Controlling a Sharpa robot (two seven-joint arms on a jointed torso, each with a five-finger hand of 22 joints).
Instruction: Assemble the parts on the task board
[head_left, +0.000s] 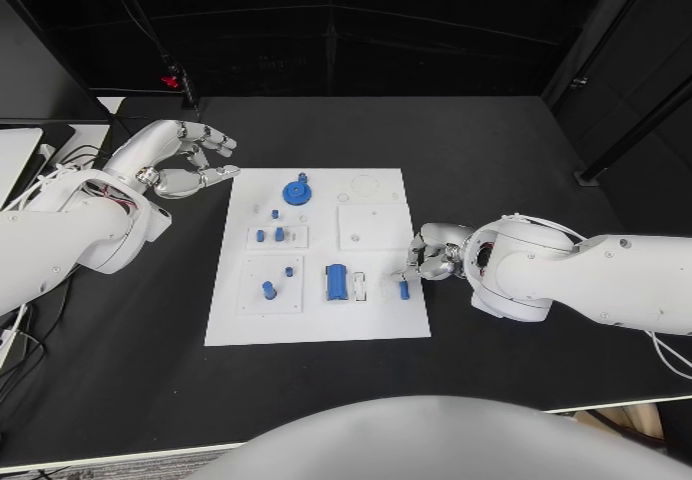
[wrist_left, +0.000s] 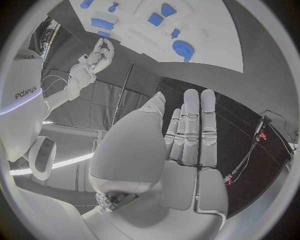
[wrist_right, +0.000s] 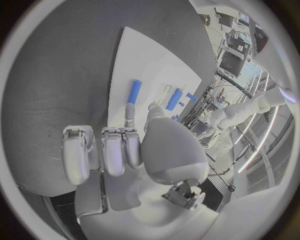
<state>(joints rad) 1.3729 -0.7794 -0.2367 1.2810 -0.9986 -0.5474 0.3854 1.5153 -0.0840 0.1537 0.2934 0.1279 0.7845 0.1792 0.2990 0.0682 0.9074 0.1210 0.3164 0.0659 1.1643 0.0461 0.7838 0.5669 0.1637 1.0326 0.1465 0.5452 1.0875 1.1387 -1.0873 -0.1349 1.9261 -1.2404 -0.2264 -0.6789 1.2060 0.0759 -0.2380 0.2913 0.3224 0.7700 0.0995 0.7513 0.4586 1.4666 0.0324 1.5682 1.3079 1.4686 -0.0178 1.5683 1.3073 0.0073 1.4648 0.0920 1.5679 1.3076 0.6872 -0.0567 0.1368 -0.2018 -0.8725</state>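
While the black table (head_left: 476, 140) spreads under everything, the white task board (head_left: 319, 320) lies at its middle between my arms. My left hand (head_left: 185, 152) hovers off the board's far left corner, fingers apart, holding nothing. My right hand (head_left: 430, 255) rests at the board's right edge, fingers curled; I cannot tell whether it pinches the small blue part (head_left: 402, 290) just beside it.

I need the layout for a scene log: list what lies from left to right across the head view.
Left silver hand → round blue gear-like part → blue cylinder part → slim blue peg → right silver hand, all parts on the white task board.
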